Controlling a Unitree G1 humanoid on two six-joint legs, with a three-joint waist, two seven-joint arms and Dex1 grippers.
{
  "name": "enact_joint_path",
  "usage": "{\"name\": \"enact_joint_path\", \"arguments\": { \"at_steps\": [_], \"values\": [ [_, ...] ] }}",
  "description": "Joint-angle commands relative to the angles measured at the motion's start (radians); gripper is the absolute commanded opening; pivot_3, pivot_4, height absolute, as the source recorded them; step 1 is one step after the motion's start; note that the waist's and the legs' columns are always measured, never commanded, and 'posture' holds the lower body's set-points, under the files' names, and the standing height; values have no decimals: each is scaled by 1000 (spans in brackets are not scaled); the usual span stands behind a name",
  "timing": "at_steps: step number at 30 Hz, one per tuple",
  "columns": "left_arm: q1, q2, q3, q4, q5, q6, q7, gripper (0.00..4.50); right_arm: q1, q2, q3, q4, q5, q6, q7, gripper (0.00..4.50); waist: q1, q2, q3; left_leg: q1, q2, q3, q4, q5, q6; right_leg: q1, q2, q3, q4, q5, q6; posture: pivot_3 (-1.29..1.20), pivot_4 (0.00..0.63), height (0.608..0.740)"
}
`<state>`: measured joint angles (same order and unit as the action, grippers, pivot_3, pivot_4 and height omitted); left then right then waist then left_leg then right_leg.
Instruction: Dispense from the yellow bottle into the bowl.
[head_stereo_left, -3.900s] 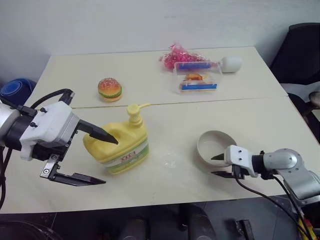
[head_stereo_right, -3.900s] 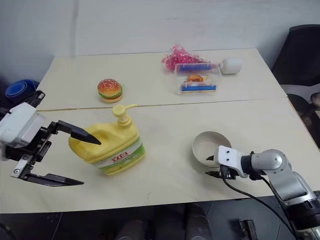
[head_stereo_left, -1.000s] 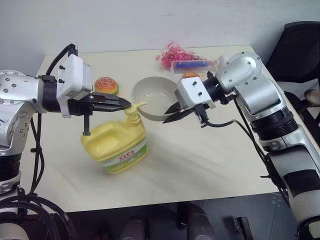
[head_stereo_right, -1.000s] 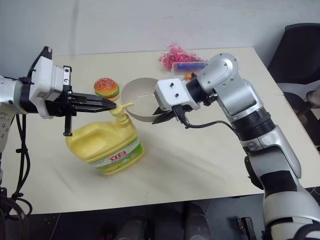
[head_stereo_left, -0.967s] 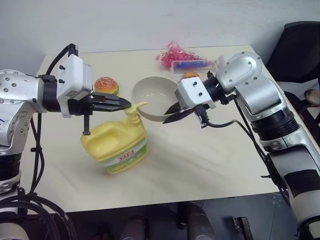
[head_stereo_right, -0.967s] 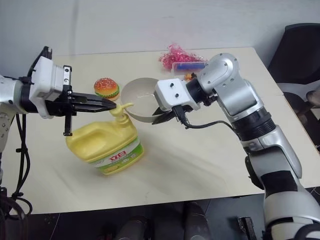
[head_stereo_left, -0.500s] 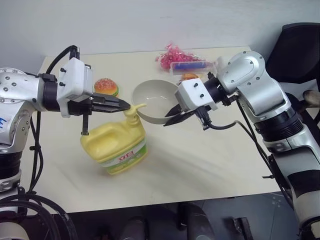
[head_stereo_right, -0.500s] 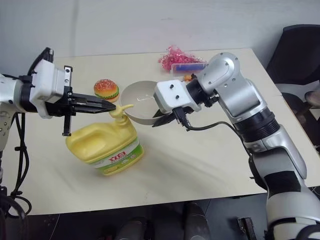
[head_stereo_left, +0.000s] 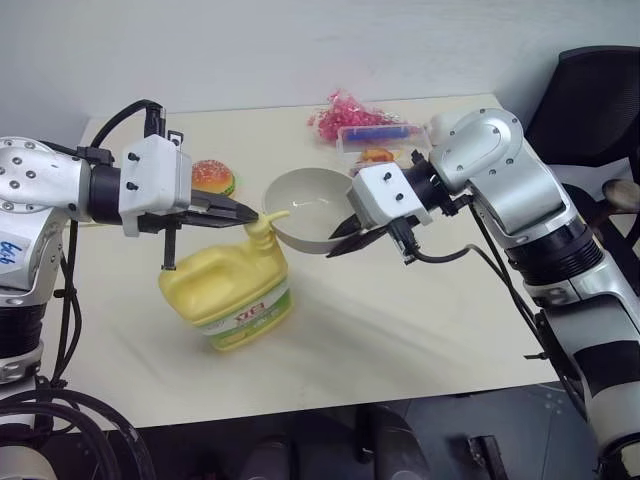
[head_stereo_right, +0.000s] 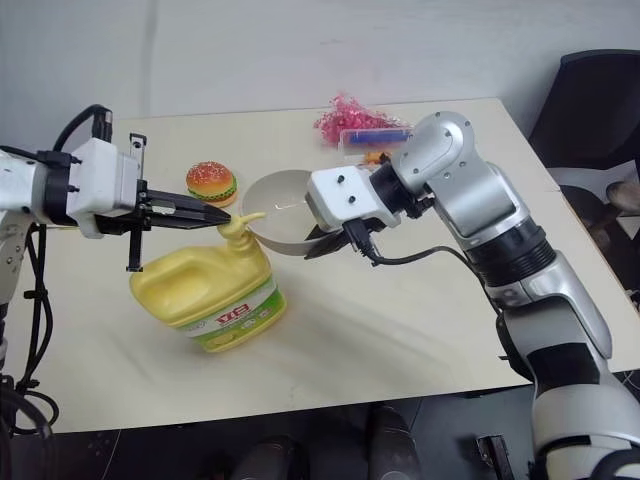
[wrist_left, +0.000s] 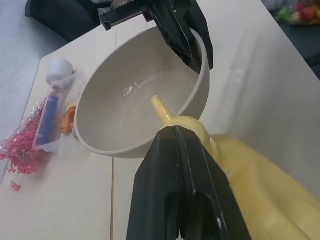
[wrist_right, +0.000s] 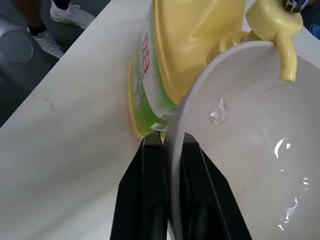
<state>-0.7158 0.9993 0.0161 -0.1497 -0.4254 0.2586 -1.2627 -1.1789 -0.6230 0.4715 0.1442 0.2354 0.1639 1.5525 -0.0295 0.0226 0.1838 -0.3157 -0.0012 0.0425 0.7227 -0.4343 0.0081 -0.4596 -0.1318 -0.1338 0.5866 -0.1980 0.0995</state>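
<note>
The yellow bottle (head_stereo_left: 232, 293) stood on the table (head_stereo_left: 430, 320), left of centre toward the near edge, its pump spout (head_stereo_left: 272, 215) reaching right over the rim of the bowl (head_stereo_left: 305, 207). The bowl hung in the air just right of the pump, tilted slightly, with a small clear blob of liquid on its inner wall under the nozzle. The right gripper (head_stereo_left: 345, 233) pinched the bowl's right rim, one finger inside and one outside. The left gripper (head_stereo_left: 243, 211), fingers pressed together, lay level on the pump head from the left. Dispensing looked under way; the next move probably called for the left gripper to lift off the pump while the bowl kept steady beneath the spout. Both arms reached inward, the right bent sharply at the wrist.
</note>
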Motion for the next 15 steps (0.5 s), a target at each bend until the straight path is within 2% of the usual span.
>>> {"name": "enact_joint_path", "arguments": {
  "at_steps": [1, 4, 7, 11, 15],
  "values": [
    [22, -15, -101, 29, 11, 168, -21, 24, -10, 8, -50, -78, 40, -7, 57, 0, 0, 0, 0, 0, 0, 0, 0, 0, 0, 0, 0, 0, 0, 0, 0, 0, 150, 740],
    [-40, -12, -8, 1, -121, 330, 8, 24, 16, -7, -66, -87, 43, 1, 50, 0, 1, 0, 0, -1, 0, 0, 0, 0, 0, 0, 0, 0, 0, 0, 0, 0, 150, 740],
    [-102, 15, 100, -21, -284, 514, 25, 540, 55, -27, -85, -108, 51, 13, 44, 0, 0, -2, 1, -3, 0, -1, 0, 0, 0, -2, 0, 0, 0, 0, 0, 0, 150, 740],
    [-138, 89, 227, -31, -406, 670, 57, 1691, 134, -61, -117, -131, 46, 29, 4, 0, -3, -8, 5, -5, 0, -2, 0, 0, 0, -4, 0, -2, -1, 0, 0, 0, 150, 740],
    [-44, 191, 379, -54, -464, 752, 55, 2932, 254, -87, -161, -128, 9, 23, -89, 0, -1, -8, 5, -6, 0, -2, -1, 0, 0, -4, 0, -2, -3, 0, 0, 0, 150, 740]
  ]
}}
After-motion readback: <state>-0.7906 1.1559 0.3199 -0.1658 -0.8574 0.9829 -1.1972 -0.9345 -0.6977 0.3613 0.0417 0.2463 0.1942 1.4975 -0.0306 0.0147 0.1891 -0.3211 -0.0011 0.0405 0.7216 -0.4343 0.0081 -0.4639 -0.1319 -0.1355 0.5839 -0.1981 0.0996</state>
